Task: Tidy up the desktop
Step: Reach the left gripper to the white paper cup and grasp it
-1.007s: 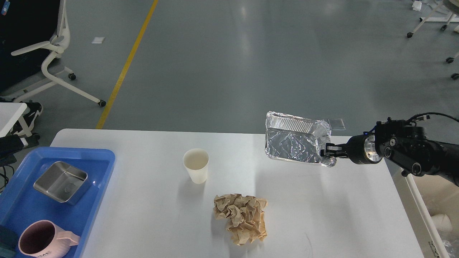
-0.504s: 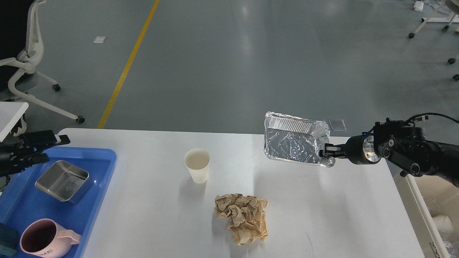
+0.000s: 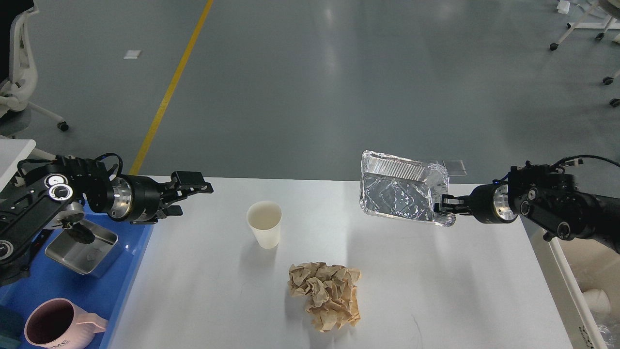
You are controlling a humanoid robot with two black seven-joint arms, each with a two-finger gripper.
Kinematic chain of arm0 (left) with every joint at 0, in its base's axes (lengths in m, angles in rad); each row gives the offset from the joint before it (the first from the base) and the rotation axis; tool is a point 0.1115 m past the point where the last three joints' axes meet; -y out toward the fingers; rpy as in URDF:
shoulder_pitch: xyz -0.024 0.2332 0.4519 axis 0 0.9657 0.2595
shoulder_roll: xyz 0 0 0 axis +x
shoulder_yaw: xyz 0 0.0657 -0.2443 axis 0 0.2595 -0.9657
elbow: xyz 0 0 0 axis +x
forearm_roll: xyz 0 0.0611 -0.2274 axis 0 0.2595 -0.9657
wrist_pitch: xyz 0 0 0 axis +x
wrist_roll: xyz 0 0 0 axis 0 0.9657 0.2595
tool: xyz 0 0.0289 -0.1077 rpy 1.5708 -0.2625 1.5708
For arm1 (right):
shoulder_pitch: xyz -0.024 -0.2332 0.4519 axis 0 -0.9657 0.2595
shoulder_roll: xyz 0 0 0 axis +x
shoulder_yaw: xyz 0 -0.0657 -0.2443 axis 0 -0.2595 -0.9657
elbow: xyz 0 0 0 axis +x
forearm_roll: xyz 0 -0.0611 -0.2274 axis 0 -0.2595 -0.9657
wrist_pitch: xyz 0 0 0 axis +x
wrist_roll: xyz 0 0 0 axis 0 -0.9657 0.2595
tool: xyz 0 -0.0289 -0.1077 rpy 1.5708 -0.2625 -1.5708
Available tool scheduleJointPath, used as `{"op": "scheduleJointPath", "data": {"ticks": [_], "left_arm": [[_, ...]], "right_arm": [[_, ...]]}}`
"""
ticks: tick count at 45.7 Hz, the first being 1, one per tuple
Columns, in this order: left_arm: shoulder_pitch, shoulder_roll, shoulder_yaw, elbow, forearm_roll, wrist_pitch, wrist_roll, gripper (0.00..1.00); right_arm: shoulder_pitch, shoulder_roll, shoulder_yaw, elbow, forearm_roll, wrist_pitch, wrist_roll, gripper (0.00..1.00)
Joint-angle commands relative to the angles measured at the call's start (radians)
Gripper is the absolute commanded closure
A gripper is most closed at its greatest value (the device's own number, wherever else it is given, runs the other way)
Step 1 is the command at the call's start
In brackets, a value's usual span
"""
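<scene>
The large white rectangular desk point(image 3: 436, 291) fills the lower frame. At right of centre, the right claw point(image 3: 443, 205) pinches the rim of a crumpled silver foil tray point(image 3: 397, 194), held tilted above the desk. At left, the left claw point(image 3: 186, 194) hangs spread, near the white paper cup point(image 3: 264, 230). That cup looks light and crushable; gripping its wall gently seems wise. The crumpled brown paper wad point(image 3: 327, 294) lies lower centre.

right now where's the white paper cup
In the head view, the white paper cup stands upright mid-left on the white desktop, just behind the crumpled brown paper, right of my left gripper's open fingers.
</scene>
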Motion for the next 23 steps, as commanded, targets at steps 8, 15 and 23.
{"op": "scheduleJointPath", "data": {"ticks": [8,15,23], "left_arm": [[-0.071,-0.167,0.108,0.154,0.023,0.013,0.002,0.02],[-0.071,-0.254,0.109,0.237,0.11,0.019,0.0,0.02],[-0.071,-0.31,0.112,0.295,0.139,0.079,-0.015,0.02]], "right_arm": [[-0.003,0.001,0.0,-0.003,0.0,-0.003,0.001,1.0],[-0.005,0.003,0.0,-0.005,0.0,-0.003,0.0,1.0],[-0.008,0.004,0.0,-0.006,0.0,-0.005,0.001,1.0]]}}
